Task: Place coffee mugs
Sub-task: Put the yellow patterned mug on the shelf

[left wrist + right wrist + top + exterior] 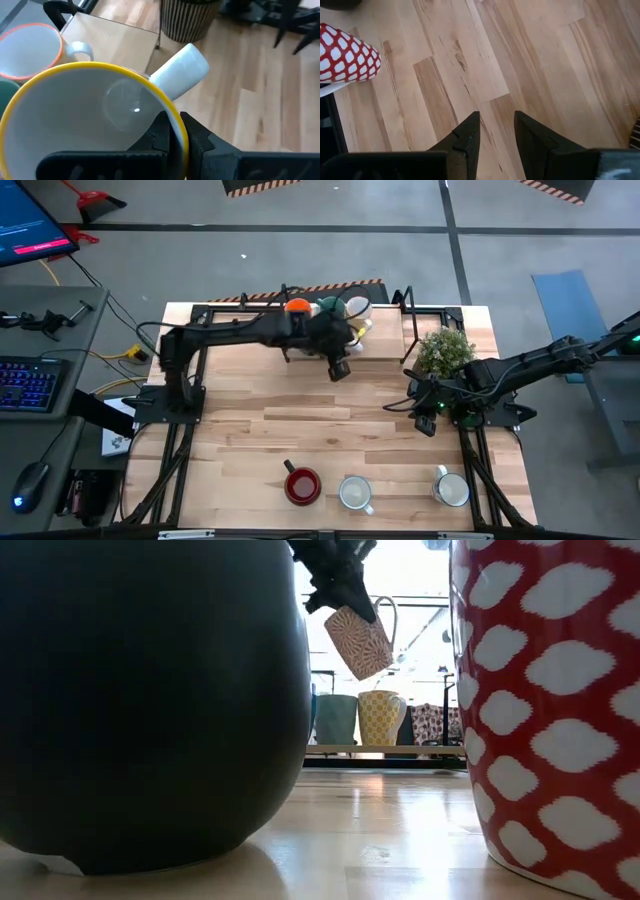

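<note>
My left gripper [340, 366] hangs over the far middle of the table, shut on a cream mug with a yellow rim [90, 110]. In the low view the patterned mug [358, 640] hangs tilted in the air. Behind it, a teal mug, a yellow mug and a dark-patterned mug stand on a low shelf at the far edge. A dark red mug [302, 485] and two white mugs [355, 493] [452, 488] stand along the near edge. My right gripper [496, 120] waits open above bare wood at the table's right. My left gripper pinches the mug's yellow rim [169, 104] beside the white handle [180, 70], with one finger inside the mug and one finger [197, 135] outside. It comes from above. The mug is lifted clear and hangs tilted below the fingers [335, 585].
A bushy potted plant [445, 350] stands at the table's right, just beyond my right arm. The low view is flanked by a dark mug [150, 700] and a red-and-white patterned mug [550, 700] close to the camera. The middle of the table [330, 430] is bare wood.
</note>
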You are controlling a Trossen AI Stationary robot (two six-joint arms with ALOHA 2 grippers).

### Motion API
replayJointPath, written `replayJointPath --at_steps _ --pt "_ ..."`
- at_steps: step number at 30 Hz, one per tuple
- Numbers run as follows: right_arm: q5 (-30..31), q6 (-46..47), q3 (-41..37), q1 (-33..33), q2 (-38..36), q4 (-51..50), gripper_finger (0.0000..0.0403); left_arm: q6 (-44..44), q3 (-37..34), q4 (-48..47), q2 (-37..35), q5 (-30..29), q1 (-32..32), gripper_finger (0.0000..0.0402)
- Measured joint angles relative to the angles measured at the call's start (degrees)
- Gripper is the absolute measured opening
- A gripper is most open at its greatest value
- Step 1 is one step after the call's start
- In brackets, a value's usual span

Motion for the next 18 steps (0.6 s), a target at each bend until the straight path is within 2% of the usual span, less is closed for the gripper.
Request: replayJointPath --at_steps 8,18 --pt "0.6 -0.3 0.0 0.0 0.0 -0.1 0.0099 2.8 13.0 -6.5 9.5 2.4 2.4 0.0008" --pt "2.1 -0.4 0.0 0.0 0.0 -0.1 0.0099 3.8 13.9 -8.6 14.7 2.7 3.6 0.0008"
